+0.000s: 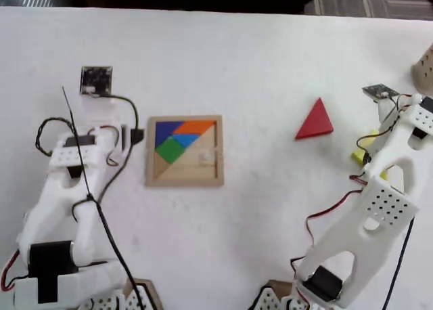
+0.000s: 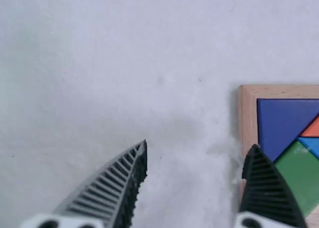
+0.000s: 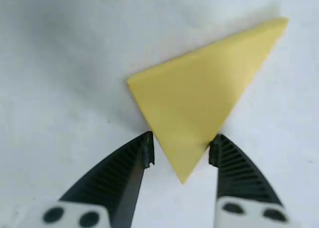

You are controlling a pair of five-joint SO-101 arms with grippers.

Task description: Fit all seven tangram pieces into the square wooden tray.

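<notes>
Your right gripper [image 3: 182,143] has its jaws parted astride a corner of the flat yellow triangle piece [image 3: 199,98], not clamped. Your left gripper [image 2: 199,151] gapes wide, with the square wooden tray [image 1: 184,178] beside one jaw. Four coloured pieces are seated, and the red triangle piece [image 1: 315,120] waits outside.

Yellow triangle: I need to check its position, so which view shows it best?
The right wrist view: the yellow triangle lies whole, one corner between the right hand's fingers. The high view catches a sliver of it behind that arm. The left wrist view faces the tray.

Lab bench, white table [image 1: 270,66], loose wiring [image 1: 100,216]
</notes>
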